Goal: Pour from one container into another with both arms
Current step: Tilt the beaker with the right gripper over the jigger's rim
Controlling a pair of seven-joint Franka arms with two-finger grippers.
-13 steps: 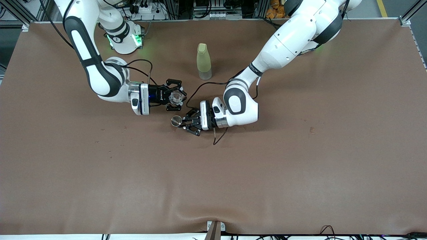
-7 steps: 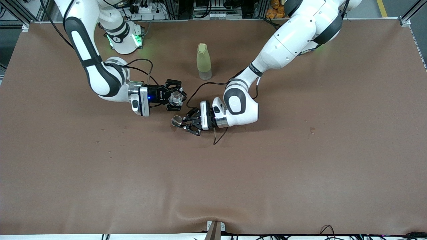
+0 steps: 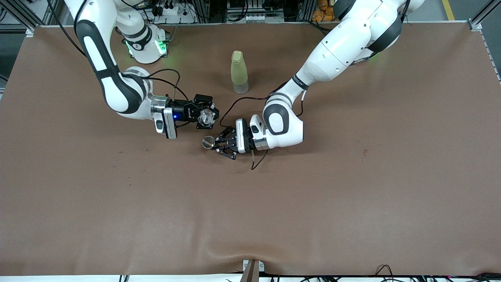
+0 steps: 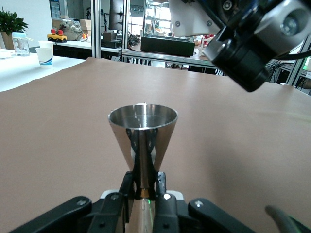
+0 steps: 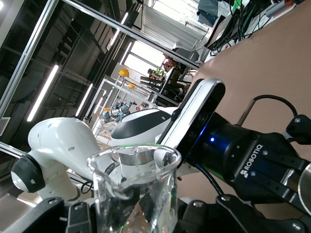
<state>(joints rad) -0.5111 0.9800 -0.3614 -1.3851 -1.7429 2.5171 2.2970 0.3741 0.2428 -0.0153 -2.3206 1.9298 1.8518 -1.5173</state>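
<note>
Above the metal cone (image 3: 207,142) – tilted glass beaker (image 3: 206,115)

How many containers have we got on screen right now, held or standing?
3. A clear beaker in the right gripper, a metal cone cup in the left gripper, and a capped bottle standing on the table, farther from the camera.

A table (image 3: 352,203) covered in brown cloth; one pale yellow-green bottle (image 3: 239,72) stands upright on it, near the edge where the robots' bases stand.
</note>
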